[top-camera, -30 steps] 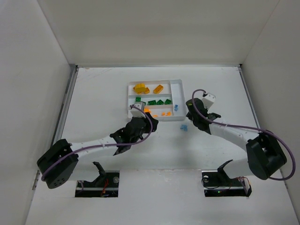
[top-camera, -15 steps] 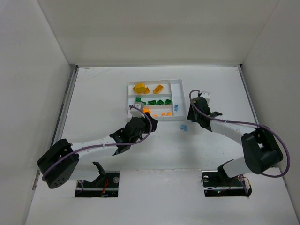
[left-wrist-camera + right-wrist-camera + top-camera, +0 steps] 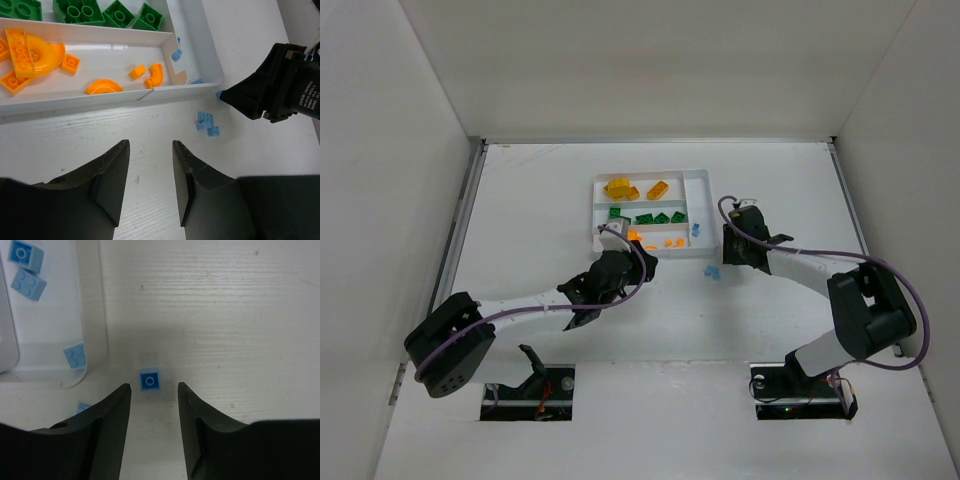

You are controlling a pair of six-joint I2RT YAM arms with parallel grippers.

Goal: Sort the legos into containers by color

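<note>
Brick (image 3: 149,380), pale blue, lies between the tips of the spread right tool (image 3: 153,386).

Your right claw (image 3: 153,386) has bare tabletop (image 3: 240,315) on its right; the tray wall (image 3: 92,315) stands close on its left.

Left arm (image 3: 520,305) and right arm (image 3: 810,268) share white tubular links between bulky black joints — each trailed by a purple cable (image 3: 644,262). Fingers (image 3: 107,175) are matte black, tapering; white lettering marks the right wrist housing (image 3: 295,95).
</note>
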